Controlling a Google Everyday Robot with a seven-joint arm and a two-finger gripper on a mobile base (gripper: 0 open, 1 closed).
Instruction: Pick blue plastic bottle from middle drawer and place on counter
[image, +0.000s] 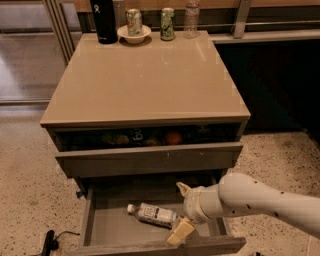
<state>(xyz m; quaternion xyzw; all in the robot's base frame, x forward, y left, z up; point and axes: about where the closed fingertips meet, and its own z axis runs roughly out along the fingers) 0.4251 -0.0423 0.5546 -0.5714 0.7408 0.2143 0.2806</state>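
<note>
The blue plastic bottle (152, 214) lies on its side in the open middle drawer (107, 227), white cap pointing left. My gripper (181, 210) is in the drawer just right of the bottle's base, its fingers spread wide apart, one fingertip (182, 189) above and one (180, 231) below. It holds nothing. The white arm reaches in from the right. The tan counter (145, 80) tops the cabinet.
At the counter's back edge stand a black flask (104, 20), a bowl (133, 34) holding a can, a second can (167, 23) and a taller clear bottle (191, 18). The upper drawer (150, 157) is partly open, showing an orange fruit (173, 137). A dark cable (49, 242) lies on the floor at left.
</note>
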